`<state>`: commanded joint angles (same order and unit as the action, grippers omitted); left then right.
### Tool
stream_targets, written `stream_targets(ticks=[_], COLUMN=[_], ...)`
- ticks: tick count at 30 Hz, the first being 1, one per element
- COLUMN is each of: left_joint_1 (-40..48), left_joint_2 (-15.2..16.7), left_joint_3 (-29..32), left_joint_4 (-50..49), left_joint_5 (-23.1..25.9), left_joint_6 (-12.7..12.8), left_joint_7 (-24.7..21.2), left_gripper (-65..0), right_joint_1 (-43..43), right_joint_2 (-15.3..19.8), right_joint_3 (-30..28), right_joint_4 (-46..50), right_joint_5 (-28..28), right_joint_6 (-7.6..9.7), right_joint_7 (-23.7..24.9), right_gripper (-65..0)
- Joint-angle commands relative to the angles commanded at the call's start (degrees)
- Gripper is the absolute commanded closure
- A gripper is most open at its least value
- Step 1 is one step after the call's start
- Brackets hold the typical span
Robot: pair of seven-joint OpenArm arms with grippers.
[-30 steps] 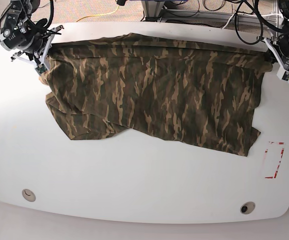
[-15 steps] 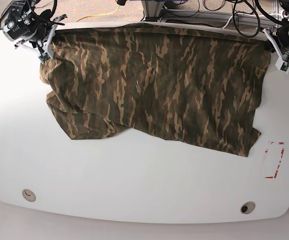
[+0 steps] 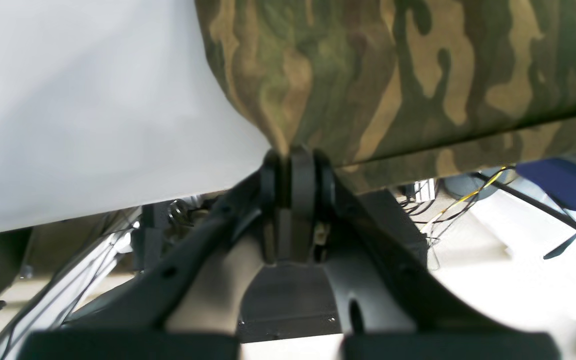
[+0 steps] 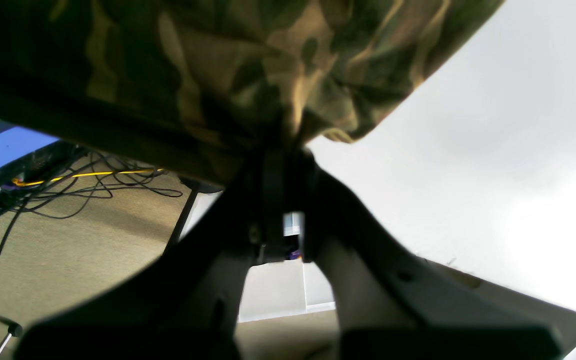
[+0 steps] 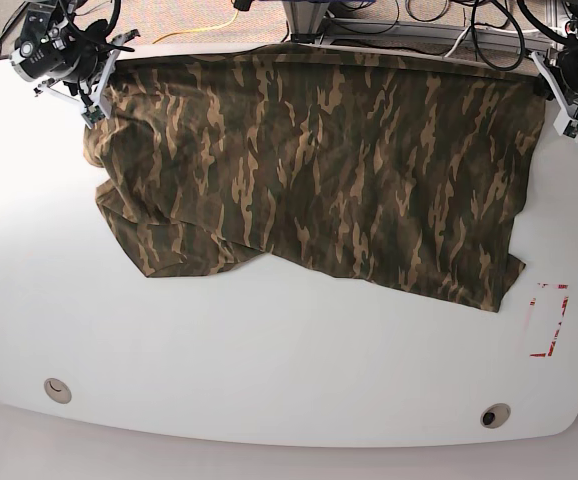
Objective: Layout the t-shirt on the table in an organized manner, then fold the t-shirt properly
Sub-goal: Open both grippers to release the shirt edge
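Your two arms look alike. The left gripper (image 3: 293,160) has black fingers (image 3: 302,170) on wide black and grey forks. The right gripper (image 4: 280,150) matches it. From above, both arms show black bodies, white frames and black cables.

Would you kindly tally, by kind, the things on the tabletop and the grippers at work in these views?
T-shirt: 1, camouflage
Grommet holes: 2
Red tape rectangle: 1
Grippers, left gripper and right gripper: 2, each shut on the t-shirt
Total: 6, on the white table
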<state>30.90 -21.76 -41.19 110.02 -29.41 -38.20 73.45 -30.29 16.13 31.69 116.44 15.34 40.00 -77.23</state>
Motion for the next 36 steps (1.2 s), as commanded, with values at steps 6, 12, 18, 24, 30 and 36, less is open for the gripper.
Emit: stream_targets(ticks=[6, 12, 18, 24, 30, 36], left_joint_1=[0.09, 0.09, -0.09, -0.18, -0.18, -0.79], left_joint_2=[-0.62, -0.62, -0.62, -0.62, -0.62, -0.62], left_joint_3=[0.00, -0.09, 0.44, 0.00, -0.18, 0.00], left_joint_4=[0.00, 0.00, 0.00, 0.00, 0.00, 0.09], left_joint_5=[0.00, 0.00, 0.00, 0.00, 0.09, -0.18], left_joint_6=[0.00, 0.00, 0.18, 0.35, 0.44, 0.44], left_joint_7=[0.00, 0.00, 0.00, 0.00, 0.00, 0.09], left_gripper=[-0.4, -0.4, -1.9, -24.9, -44.7, -42.6], right_joint_1=[0.00, -0.09, -0.09, -0.09, 0.18, 1.58], right_joint_2=[0.18, 0.26, 0.00, -0.26, 0.18, 0.26], right_joint_3=[0.35, 0.35, 0.09, 0.00, 0.00, 0.09], right_joint_4=[0.00, -0.62, -0.97, -0.88, -0.79, -0.79], right_joint_5=[-0.09, -0.09, -1.49, -3.25, -3.60, -3.60], right_joint_6=[0.00, 0.00, 0.00, 0.00, 0.00, 0.00], right_joint_7=[0.00, 0.00, 0.00, 0.09, 0.09, 0.09], right_gripper=[-0.6, -0.6, -12.4, -43.3, -49.1, -49.0])
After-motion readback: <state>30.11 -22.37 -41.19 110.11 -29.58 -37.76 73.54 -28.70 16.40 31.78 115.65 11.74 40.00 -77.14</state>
